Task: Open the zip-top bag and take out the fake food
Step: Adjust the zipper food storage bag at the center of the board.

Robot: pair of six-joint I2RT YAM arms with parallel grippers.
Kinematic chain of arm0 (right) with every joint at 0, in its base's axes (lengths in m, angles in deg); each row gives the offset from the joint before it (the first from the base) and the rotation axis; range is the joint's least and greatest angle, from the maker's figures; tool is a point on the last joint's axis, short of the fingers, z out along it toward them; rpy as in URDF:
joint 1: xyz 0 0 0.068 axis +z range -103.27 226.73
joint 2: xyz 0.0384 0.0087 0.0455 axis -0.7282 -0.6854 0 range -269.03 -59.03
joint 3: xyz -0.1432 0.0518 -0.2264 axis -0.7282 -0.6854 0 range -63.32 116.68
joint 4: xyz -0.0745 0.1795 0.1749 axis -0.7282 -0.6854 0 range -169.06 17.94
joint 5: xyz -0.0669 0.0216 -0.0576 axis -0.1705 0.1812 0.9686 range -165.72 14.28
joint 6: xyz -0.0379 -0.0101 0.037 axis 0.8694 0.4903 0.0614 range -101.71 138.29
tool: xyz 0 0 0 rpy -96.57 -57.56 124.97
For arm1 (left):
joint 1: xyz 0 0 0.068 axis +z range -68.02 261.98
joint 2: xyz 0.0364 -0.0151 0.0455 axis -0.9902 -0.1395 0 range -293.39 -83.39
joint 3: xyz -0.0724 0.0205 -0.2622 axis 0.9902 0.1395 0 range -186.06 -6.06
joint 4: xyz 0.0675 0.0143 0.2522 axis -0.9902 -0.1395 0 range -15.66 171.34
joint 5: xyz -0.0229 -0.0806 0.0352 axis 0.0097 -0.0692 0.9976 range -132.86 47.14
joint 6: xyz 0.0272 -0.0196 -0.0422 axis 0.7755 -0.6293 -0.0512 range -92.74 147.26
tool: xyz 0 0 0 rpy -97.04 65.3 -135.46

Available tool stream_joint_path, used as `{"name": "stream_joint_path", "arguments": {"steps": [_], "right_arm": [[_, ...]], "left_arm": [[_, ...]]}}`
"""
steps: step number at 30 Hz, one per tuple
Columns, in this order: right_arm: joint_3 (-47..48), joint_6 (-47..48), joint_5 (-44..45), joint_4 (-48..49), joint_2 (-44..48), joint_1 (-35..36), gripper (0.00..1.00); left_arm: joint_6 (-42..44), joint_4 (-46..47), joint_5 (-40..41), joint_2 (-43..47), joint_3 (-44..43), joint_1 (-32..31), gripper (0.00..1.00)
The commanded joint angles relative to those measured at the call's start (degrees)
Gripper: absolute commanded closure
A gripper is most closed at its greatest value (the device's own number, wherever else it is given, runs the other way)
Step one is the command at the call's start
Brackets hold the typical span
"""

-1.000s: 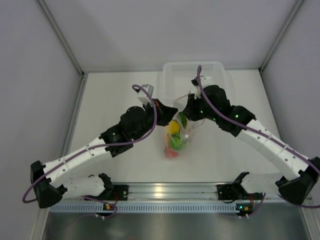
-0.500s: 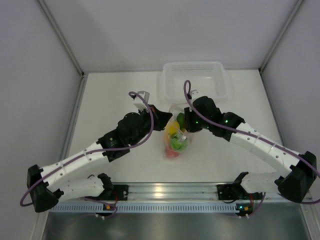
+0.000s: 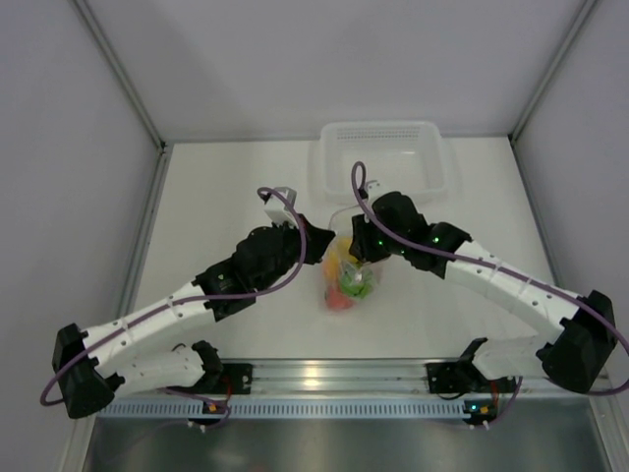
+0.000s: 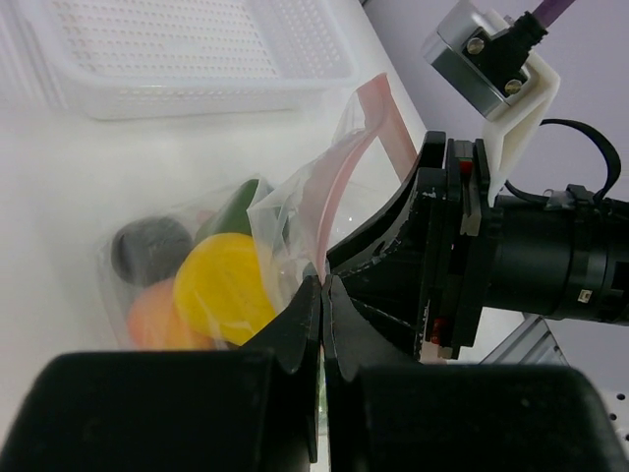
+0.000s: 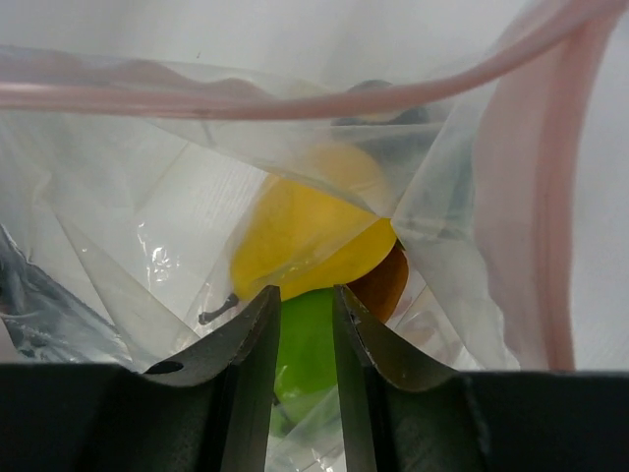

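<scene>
The zip-top bag (image 3: 346,275) lies between my two grippers, its pink-red zip strip (image 4: 339,177) parted into an open mouth. Inside is the fake food: a yellow fruit (image 4: 221,295), a dark purple one (image 4: 147,251), an orange one (image 4: 157,320) and a green one (image 4: 236,202). My left gripper (image 4: 322,280) is shut on the bag's edge at the strip. My right gripper (image 5: 305,288) is at the bag's mouth, jaws a narrow gap apart. In that gap a green fruit (image 5: 307,349) shows, with the yellow fruit (image 5: 305,231) and a brown one (image 5: 385,280) just beyond the fingertips.
A rigid white perforated tray (image 3: 378,147) stands behind the bag at the back of the table, also in the left wrist view (image 4: 177,59). The right gripper's black body (image 4: 442,265) sits close beside my left fingers. Grey walls enclose the table.
My right gripper has come down and toward the near left at the bag's mouth. My left gripper has shifted slightly with the bag's edge in it.
</scene>
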Motion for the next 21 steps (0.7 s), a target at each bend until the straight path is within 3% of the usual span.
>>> {"name": "stream_joint_path", "arguments": {"steps": [1, 7, 13, 21], "right_arm": [[0.19, 0.69, -0.99, 1.60, -1.01, 0.96, 0.70], [-1.66, 1.22, 0.15, 1.59, -0.13, 1.22, 0.67], [-3.42, 0.34, -0.72, 3.61, 1.36, 1.31, 0.65], [-7.63, -3.52, -0.64, 11.15, 5.32, 1.31, 0.63]], "left_arm": [[0.62, 1.68, -1.58, 1.11, -0.66, -0.28, 1.00], [1.94, 2.21, -3.69, 0.49, -2.42, -0.28, 1.00], [4.40, 6.78, -12.22, -0.83, -4.44, -0.28, 1.00], [5.02, 9.68, -15.83, -2.23, -6.20, -0.37, 1.00]]}}
